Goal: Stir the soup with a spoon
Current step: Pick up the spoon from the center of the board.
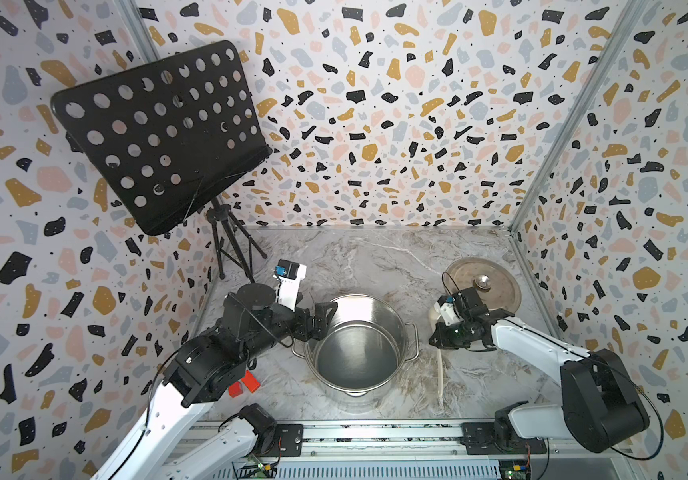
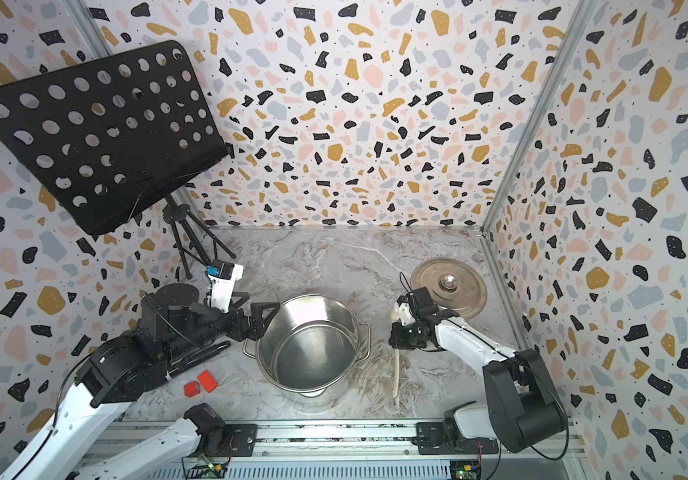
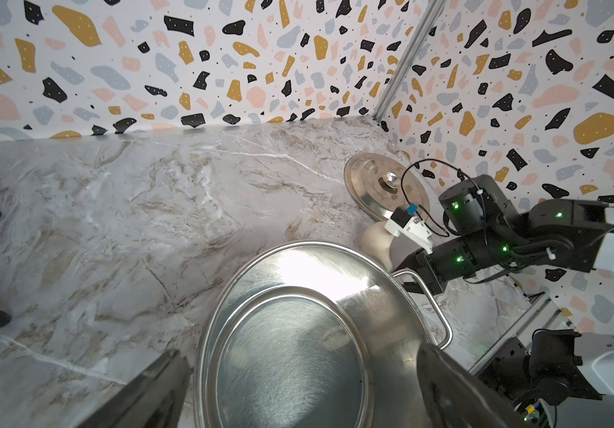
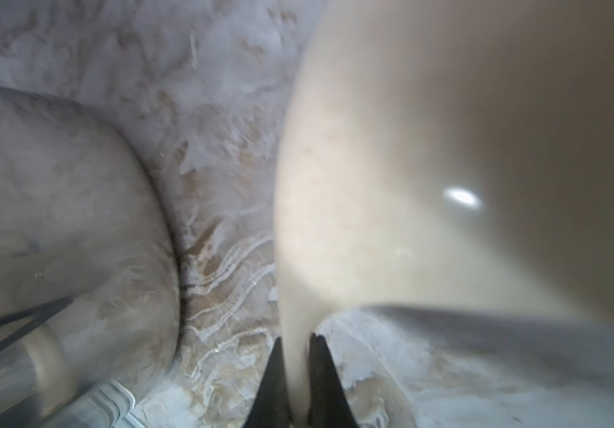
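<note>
Right wrist view: our right gripper [image 4: 296, 342] clamps the ladle [image 4: 364, 192] neck, ready to lift. Left gripper [image 1: 319, 322] stands wide at nine o'clock of the pot [image 1: 394, 332].

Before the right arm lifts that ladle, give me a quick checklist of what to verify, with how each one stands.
1. Right gripper shut on the neck of the ladle: ok.
2. Lid off the pot, lying on the table: ok.
3. Pot interior free of objects: ok.
4. Left gripper open, at the pot's rim; touching it: no.
5. Soup in pot: not ok, only bare steel shows.
</note>
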You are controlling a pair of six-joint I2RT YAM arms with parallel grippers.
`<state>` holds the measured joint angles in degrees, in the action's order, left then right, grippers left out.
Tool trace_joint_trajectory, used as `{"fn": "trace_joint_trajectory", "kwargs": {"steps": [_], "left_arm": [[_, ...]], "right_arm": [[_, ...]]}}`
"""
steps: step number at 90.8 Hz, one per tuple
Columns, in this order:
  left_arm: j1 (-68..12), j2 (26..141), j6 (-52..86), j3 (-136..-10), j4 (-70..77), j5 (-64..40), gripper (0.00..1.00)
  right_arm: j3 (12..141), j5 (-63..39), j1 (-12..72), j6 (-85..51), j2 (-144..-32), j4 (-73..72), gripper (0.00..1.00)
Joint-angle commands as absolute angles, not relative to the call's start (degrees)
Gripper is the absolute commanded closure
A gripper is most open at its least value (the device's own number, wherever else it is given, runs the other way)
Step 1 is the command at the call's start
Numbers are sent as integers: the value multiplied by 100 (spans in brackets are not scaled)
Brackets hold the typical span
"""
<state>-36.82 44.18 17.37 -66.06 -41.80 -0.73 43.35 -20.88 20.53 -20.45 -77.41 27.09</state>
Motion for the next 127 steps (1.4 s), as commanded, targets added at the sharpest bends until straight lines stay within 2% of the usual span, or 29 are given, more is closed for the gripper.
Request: {"fn": "trace_joint_trajectory", "kwargs": {"steps": [1,18,26,39,48,66,90,104,127], "left_arm": [[-3694,4357,706,-6771,-3743,-201,7],[-3713,4355,-1511,-6407,-3118,-1614,14],[-3910,4414,-2644,-6220,-2794,-1851,19],[-4763,4473,-4662,-5680,-1600,-1472,18],[-5360,4775,-5241,-5521,-525,-1136,18],[-6385,5531,-6124,-5547,524,-868,18],[-6945,6048,-6629,-5773,601,-960,24],[-7031,6294,-6475,-6030,489,-673,39],[-7049,6271,-6526,-6084,424,-503,77]], "right_arm": [[5342,-1479,2046,-1589,-7435,4133,100],[7229,-1546,2021,-1376,-7234,5521,100],[8211,-2326,2021,-1337,-7449,6094,100],[9172,-4259,2057,-1966,-7792,6298,100],[9329,-4803,2116,-2687,-7768,5923,100],[9087,-5465,2278,-3921,-7650,5047,100],[8651,-5446,2525,-4572,-7517,4487,100],[8559,-5391,2638,-4698,-7459,4372,100],[8244,-5326,2712,-4934,-7270,4114,100]]}}
